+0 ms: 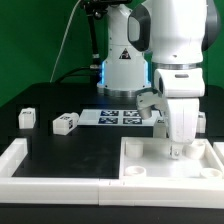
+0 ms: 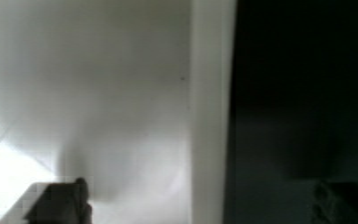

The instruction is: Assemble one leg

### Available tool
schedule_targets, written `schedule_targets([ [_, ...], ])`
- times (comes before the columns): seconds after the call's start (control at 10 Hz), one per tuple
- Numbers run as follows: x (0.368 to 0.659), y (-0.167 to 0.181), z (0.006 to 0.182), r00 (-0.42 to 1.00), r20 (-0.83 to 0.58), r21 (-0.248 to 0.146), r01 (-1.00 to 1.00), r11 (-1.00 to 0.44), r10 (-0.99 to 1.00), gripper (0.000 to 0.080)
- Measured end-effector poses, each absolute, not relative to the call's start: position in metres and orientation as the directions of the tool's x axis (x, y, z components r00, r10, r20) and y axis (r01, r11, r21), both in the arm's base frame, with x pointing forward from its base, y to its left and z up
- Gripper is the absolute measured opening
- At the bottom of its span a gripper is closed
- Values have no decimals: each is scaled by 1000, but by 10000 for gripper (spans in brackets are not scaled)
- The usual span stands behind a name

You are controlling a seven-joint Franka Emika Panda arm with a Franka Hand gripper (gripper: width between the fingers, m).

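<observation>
Two legs, small white blocks with black-and-white tags, lie on the black table at the exterior view's left: one leg (image 1: 25, 118) far left, the other leg (image 1: 65, 124) beside the marker board. My gripper (image 1: 178, 150) points straight down at the far rim of the large white tray-like piece (image 1: 150, 170), well away from both legs. In the wrist view my two dark fingertips (image 2: 55, 202) stand wide apart with nothing held. Below them I see the tray's blurred white surface (image 2: 105, 100), its rim, and black table to one side. No leg shows in the wrist view.
The marker board (image 1: 118, 117) lies behind the tray, in front of the robot base. Another small white tagged block (image 1: 150, 102) sits by the arm. A low white wall (image 1: 25, 160) runs along the table's front and left.
</observation>
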State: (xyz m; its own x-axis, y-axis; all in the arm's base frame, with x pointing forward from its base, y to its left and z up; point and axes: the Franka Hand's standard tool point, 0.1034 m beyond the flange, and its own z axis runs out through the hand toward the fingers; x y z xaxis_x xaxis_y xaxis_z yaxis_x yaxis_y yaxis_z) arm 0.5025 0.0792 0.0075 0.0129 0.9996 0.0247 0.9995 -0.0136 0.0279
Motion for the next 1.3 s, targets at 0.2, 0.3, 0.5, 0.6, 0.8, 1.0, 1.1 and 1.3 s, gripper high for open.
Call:
schedule_targets([
  [0.2, 502, 79, 9, 21, 26, 30, 999, -21, 999, 648],
  [0.3, 496, 77, 17, 58, 29, 45, 997, -59, 998, 648],
  [0.5, 483, 78, 33, 102, 30, 60, 993, -104, 994, 649],
  [0.6, 480, 79, 43, 140, 32, 71, 987, -142, 990, 649],
  [0.8, 474, 80, 53, 180, 33, 79, 980, -182, 983, 649],
  [1.0, 475, 80, 51, 220, 37, 75, 972, -222, 975, 649],
  [1.1, 475, 80, 51, 306, 44, 70, 949, -308, 951, 649],
  [1.3, 466, 72, 46, 582, 74, 34, 810, -586, 810, 649],
])
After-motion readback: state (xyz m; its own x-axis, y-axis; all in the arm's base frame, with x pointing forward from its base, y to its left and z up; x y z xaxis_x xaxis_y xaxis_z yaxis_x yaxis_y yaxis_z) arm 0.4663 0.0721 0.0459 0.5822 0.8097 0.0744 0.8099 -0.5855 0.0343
